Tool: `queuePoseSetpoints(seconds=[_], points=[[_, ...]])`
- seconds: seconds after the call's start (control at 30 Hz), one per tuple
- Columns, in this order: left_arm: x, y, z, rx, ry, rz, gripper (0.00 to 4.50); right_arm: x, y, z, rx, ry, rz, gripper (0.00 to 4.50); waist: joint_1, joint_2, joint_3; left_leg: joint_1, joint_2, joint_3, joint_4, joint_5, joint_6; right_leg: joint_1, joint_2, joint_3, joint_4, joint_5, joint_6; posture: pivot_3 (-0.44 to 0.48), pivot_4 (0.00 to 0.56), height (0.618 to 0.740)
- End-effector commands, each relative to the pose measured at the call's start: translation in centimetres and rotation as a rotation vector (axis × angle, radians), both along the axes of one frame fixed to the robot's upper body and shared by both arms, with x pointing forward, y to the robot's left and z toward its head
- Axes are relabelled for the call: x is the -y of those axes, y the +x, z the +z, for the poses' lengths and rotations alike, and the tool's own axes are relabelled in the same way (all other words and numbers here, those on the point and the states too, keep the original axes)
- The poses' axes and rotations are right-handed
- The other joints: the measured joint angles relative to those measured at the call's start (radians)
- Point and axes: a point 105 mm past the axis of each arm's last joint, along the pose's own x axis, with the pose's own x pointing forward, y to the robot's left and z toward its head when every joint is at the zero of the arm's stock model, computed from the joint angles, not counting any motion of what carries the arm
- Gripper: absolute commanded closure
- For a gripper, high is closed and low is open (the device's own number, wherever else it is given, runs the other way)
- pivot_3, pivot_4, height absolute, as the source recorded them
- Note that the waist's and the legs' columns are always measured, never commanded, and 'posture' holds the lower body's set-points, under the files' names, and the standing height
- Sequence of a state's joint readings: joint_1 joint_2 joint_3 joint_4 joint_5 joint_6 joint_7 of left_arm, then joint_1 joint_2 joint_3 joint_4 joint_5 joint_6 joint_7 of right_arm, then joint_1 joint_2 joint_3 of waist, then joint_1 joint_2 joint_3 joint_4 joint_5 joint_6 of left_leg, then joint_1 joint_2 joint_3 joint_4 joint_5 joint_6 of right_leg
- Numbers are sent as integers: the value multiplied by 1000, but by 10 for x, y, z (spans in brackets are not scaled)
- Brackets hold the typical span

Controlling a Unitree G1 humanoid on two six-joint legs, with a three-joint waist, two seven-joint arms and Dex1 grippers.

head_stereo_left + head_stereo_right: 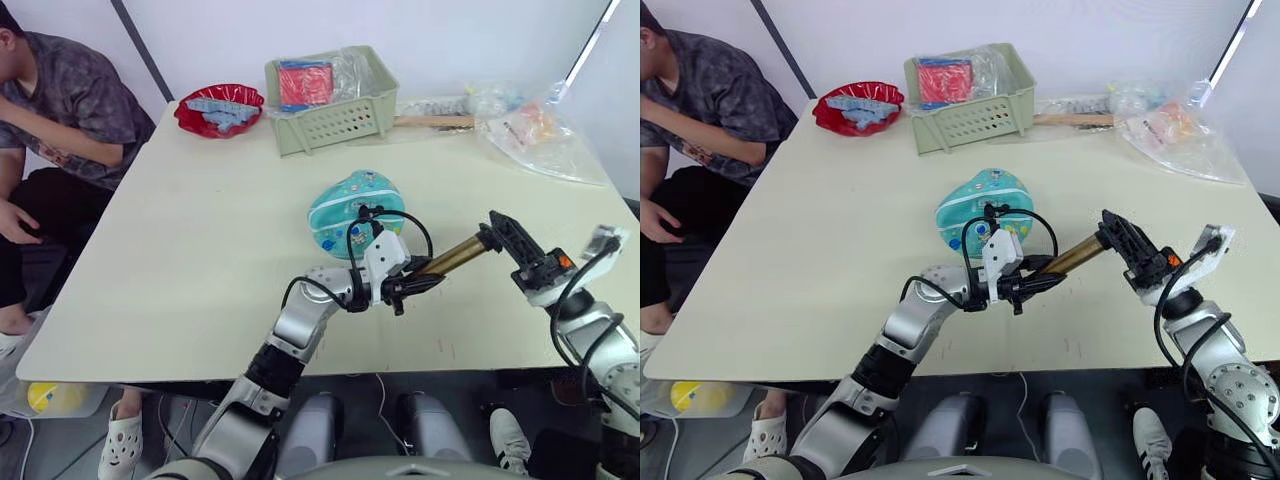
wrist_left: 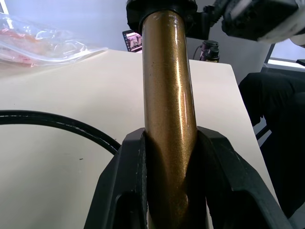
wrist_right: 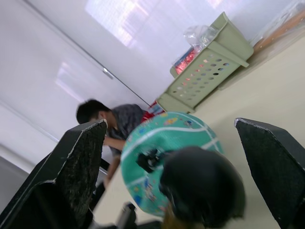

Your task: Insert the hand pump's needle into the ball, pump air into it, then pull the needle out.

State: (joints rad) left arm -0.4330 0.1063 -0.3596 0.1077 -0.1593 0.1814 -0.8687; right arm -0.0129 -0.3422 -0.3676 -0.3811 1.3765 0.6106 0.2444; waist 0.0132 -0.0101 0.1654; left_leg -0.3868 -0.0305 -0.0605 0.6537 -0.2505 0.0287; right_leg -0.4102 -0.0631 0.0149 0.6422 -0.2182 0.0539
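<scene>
The left gripper (image 1: 408, 285) is clamped around the lower end of the hand pump (image 1: 452, 256), its black fingers (image 2: 125, 181) pressed tight against both sides of the gold barrel. The pump slants up and away from that grip toward the robot's right, and at its far end sits the black handle (image 3: 200, 186). The right gripper (image 1: 512, 240) is at that handle with its fingers (image 3: 71, 162) spread wide on either side of it, not closed on anything.

Just beyond the left gripper, on the far side of it from the robot, the ball (image 1: 355, 212) rests on the table (image 1: 200, 250), looking soft and a bit flattened. The thin black hose (image 1: 395, 215) loops up from the pump's gripped end and curves over to the ball's near face. The needle itself is too small to make out, so I cannot tell whether it is already seated in the valve.

This looks like the start of the pumping step: barrel held steady, handle not yet taken. Next the right gripper would need to close on the handle and stroke it along the barrel's axis, while the left keeps the barrel from twisting and dragging the hose off the ball.
</scene>
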Motion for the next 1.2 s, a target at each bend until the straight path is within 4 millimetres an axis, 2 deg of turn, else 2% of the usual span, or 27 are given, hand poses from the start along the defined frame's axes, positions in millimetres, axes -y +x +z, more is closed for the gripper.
queuePoseSetpoints(seconds=[0.03, 0.23, 0.5, 0.97, 1.07, 1.2], points=[[5, -5, 20, 62, -65, -25, 3492, -2, 0, 9, 20, 27, 7, 0, 0, 0, 0, 0, 0, 0, 0, 0, 0, 0, 0, 0, 0, 0, 0, 0, 150, 738], [6, -3, 21, 68, -71, -17, 3492, -12, -2, 8, 0, 65, 62, 0, -3, 0, 0, 0, 0, 0, 0, 0, 0, 0, 1, 0, 0, 0, 0, 0, 150, 738], [6, -3, 20, 67, -71, -16, 3492, -14, -3, 3, -19, 59, 84, 0, -3, 0, 0, 1, 0, 0, 0, 0, 0, 0, 1, 0, 0, 0, 0, 0, 150, 738], [5, -3, 11, 44, -40, -20, 3492, -11, -2, 4, 15, 39, 63, 0, -3, 0, 0, 0, 0, 0, 0, 0, 0, 0, 1, 0, 0, 0, 1, 0, 150, 738], [5, -4, 9, 40, -33, -21, 3492, -8, -1, 4, 19, 42, 52, 786, -3, 0, 0, 0, 0, 0, 0, 0, 0, 0, 1, 0, 0, 0, 1, 0, 150, 738], [4, -4, 6, 35, -26, -21, 3492, -7, 1, 5, 28, 49, 47, 2494, -4, 0, 0, 0, 0, 1, 0, 0, 0, 0, 1, 0, 0, 0, 1, 0, 150, 738]])
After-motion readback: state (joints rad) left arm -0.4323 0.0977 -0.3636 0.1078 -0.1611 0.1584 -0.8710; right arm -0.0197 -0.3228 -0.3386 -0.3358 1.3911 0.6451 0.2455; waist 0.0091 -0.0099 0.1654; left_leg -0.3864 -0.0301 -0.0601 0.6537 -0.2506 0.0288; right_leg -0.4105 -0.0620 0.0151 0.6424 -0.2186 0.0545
